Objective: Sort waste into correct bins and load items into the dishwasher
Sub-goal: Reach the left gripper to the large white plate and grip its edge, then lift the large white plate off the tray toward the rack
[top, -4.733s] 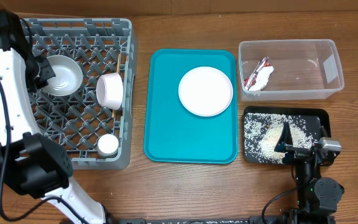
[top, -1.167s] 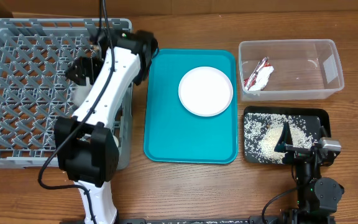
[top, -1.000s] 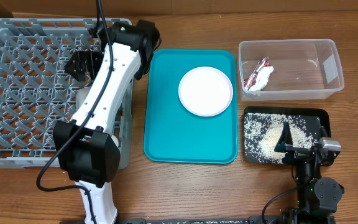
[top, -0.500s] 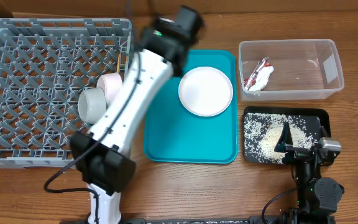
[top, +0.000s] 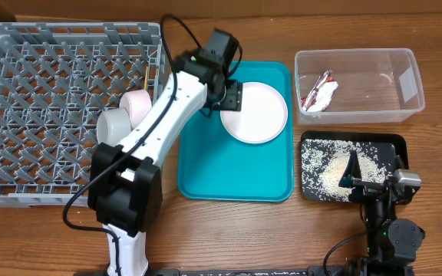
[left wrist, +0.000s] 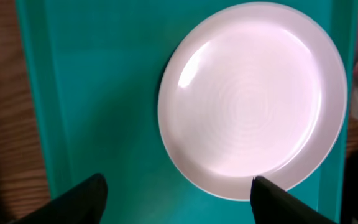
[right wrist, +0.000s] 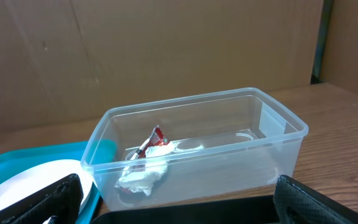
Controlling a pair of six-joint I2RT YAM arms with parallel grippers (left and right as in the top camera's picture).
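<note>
The grey dish rack lies well off to the side of the left gripper, and the teal tray spreads beneath it. The white plate rests on that tray just ahead of its fingers, which are spread wide and hold nothing.
</note>
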